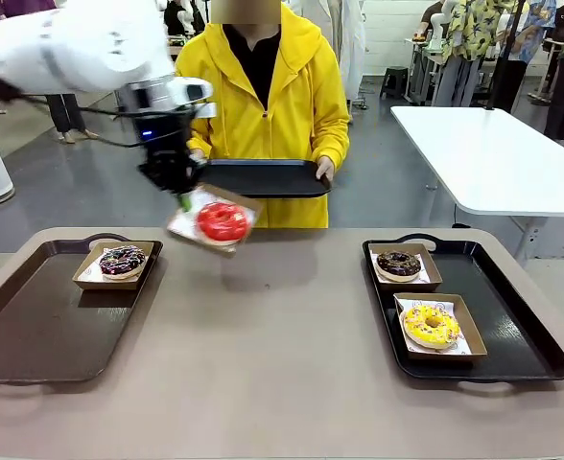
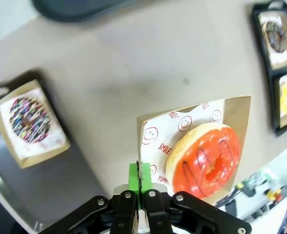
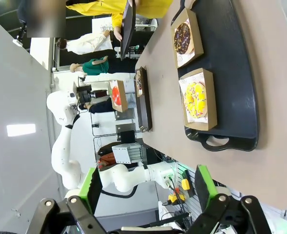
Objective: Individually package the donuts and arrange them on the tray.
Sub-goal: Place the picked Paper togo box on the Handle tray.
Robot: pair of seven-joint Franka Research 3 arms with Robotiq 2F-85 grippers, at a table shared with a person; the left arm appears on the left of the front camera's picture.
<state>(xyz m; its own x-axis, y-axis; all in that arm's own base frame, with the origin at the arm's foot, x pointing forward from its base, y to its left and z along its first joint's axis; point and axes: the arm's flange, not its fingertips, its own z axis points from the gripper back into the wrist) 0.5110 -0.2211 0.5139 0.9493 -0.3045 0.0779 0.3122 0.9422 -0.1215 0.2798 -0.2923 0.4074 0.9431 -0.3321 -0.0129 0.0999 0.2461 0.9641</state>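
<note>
Front view shows the left gripper (image 1: 184,198) raised above the table, clenched on the edge of a shallow brown cardboard box lined with printed white paper (image 1: 188,226), which hangs tilted just below and to the person's side of its fingertips with the glossy red ring donut (image 1: 223,221) resting in it. In the left wrist view the green pads (image 2: 133,178) pinch the near edge of that box, and the red donut sits just beyond and to one side of them. The purple-pink iced donut with sprinkles (image 1: 122,260) lies boxed on the dark plastic tray to the robot's left (image 1: 33,335), below and to the left of this gripper. The chocolate-brown sprinkled donut (image 1: 398,264) and the yellow sprinkled donut (image 1: 431,325) sit boxed on the other dark tray (image 1: 512,335), well apart on the far side from it. The right gripper (image 3: 148,190) hangs released, its jaws spread wide with nothing between them. The person in a yellow hooded jacket holds a third dark tray (image 1: 263,178) just behind the left gripper. I judge the step in hand to be carrying the boxed red donut to a tray; the next move calls for levelling the box so the donut does not slide, lowering it onto a bare part of a tray, then letting go.
</note>
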